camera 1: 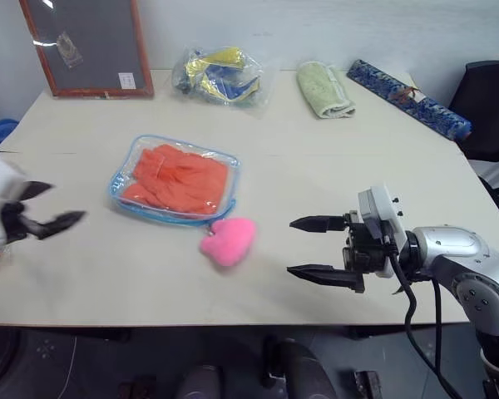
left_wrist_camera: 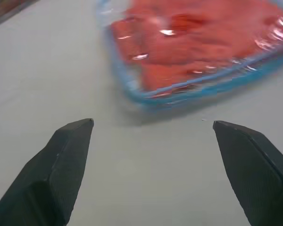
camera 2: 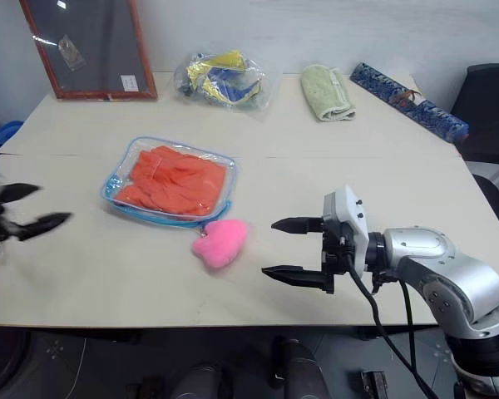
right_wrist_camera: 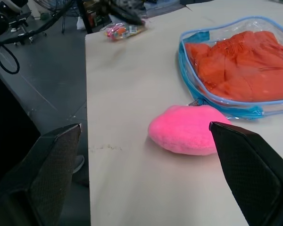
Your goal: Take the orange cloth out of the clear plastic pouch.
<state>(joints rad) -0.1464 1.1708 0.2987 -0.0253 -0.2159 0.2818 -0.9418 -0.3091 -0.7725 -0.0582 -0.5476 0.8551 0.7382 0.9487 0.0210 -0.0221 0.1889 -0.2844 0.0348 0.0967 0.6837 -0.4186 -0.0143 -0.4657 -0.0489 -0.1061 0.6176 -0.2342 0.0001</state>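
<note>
The clear plastic pouch [camera 1: 173, 179] with blue edging lies flat at the table's middle left, and the orange cloth [camera 1: 180, 177] is folded inside it. Its pink plush charm [camera 1: 229, 241] rests on the table just in front of it. My left gripper [camera 1: 50, 207] hovers open at the table's left edge, pointing toward the pouch [left_wrist_camera: 198, 61], nothing between its fingers. My right gripper [camera 1: 309, 248] stands open to the right of the charm [right_wrist_camera: 191, 129], pointing left at it, holding nothing.
Along the back stand a framed board [camera 1: 87, 46], a clear bag of yellow and blue items [camera 1: 219, 75], a pale green towel [camera 1: 324, 90] and a blue patterned roll [camera 1: 407, 98]. A small bag of colourful bits [right_wrist_camera: 120, 31] lies by the left edge. A black chair [camera 1: 491, 108] is at the right.
</note>
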